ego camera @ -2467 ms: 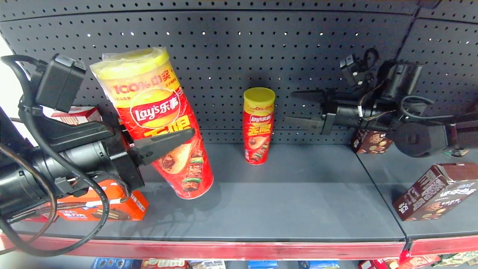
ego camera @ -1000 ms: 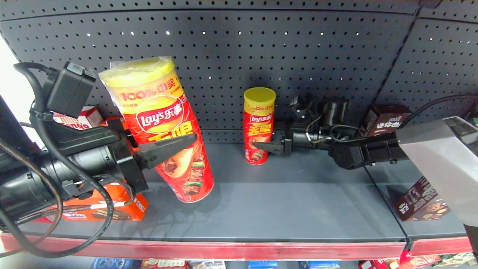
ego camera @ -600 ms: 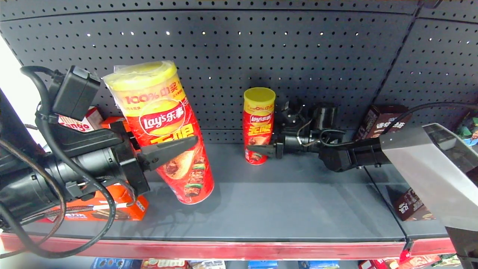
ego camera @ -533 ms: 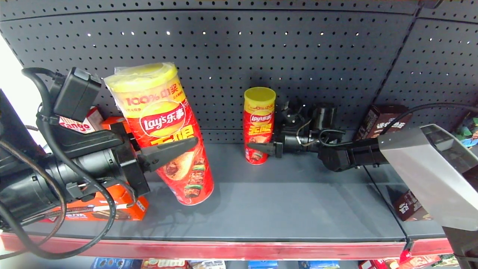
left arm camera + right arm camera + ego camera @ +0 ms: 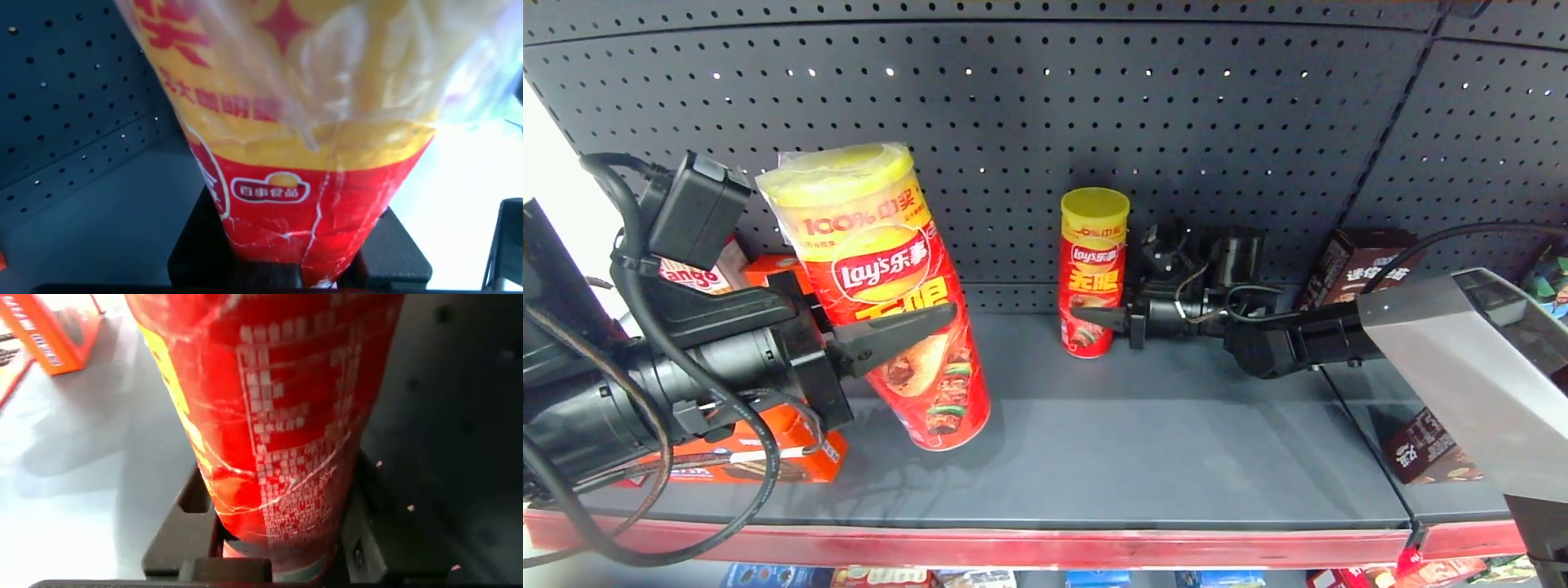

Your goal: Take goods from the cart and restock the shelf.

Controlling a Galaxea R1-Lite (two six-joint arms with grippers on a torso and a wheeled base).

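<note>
Left pincer (image 5: 907, 322) pinches the large chip can (image 5: 882, 278) at mid-body. The can is red with a yellow plastic-wrapped top and tilted, top leaning toward the robot's left, base at the shelf (image 5: 1176, 441). Can't tell if it touches. Right pincer (image 5: 1094, 314) is clamped round the small chip can (image 5: 1093, 245) — same colours, upright, near the pegboard back (image 5: 1094, 98). Both arms reach in level from the sides. The shelf is dark grey with a red front lip (image 5: 1013, 545). An orange box (image 5: 768, 457) lies under the left arm and brown boxes (image 5: 1364, 257) sit far right.
</note>
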